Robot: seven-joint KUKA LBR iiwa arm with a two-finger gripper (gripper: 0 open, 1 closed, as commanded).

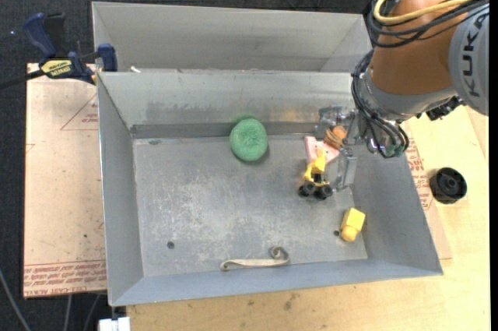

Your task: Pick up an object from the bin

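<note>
At about three o'clock on the floor of the grey metal bin (194,228), the gripper (343,170) hangs low, with a small yellow toy with black wheels (315,180) just beside it at its nine o'clock. Whether the gripper is wide or narrow I cannot tell, and nothing shows as held in it. I judge the pick as not yet made: the descent looks done, while the closing and lifting are left. A pale pink scrap (314,144) and a small orange piece (336,135) crowd in at the toy's twelve to one o'clock and could be caught along with it. Well apart lie a round green ball (249,139) at the bin's twelve o'clock, a yellow plastic block (352,224) at four o'clock, and a thin tan hooked strip (253,262) at six o'clock.
</note>
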